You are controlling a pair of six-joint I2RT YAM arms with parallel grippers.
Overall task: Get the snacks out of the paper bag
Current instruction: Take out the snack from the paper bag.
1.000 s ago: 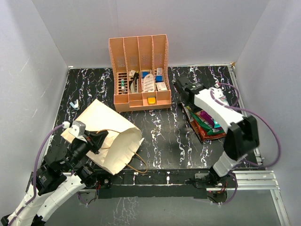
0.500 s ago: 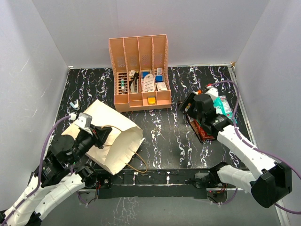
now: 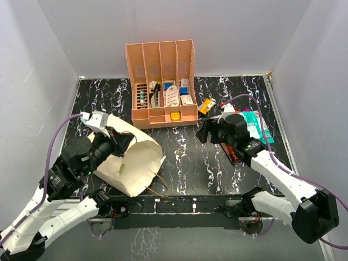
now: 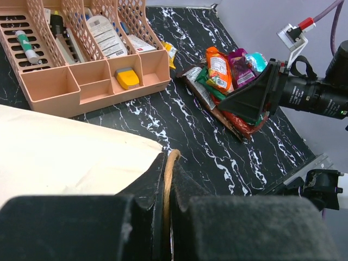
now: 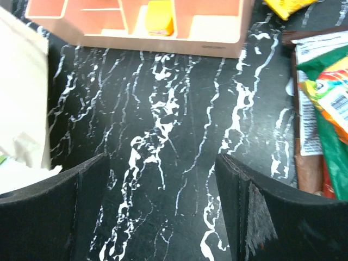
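The tan paper bag (image 3: 133,163) lies at the near left with its mouth facing right; a green bit (image 3: 123,167) shows inside. My left gripper (image 3: 124,142) is shut on the bag's brown cord handle (image 4: 169,174) and holds it up. The snacks (image 3: 237,153) lie piled at the right: orange (image 4: 217,68), purple (image 4: 238,61) and teal-white (image 3: 254,123) packets, with a yellow one (image 3: 206,106) apart from them. My right gripper (image 3: 205,133) hangs open and empty over bare table between bag and pile. In the right wrist view the bag (image 5: 22,98) is left and the snacks (image 5: 326,109) right.
The peach slotted organizer (image 3: 163,81) with small boxes and bottles stands at the back centre. A second cord handle (image 3: 160,191) trails from the bag near the front edge. White walls close in the table on three sides.
My right arm has swung from over the snack pile leftward and frontward, toward the middle. My left gripper has lifted the handle, so the bag's mouth stands higher. The yellow and teal-white packets now show.
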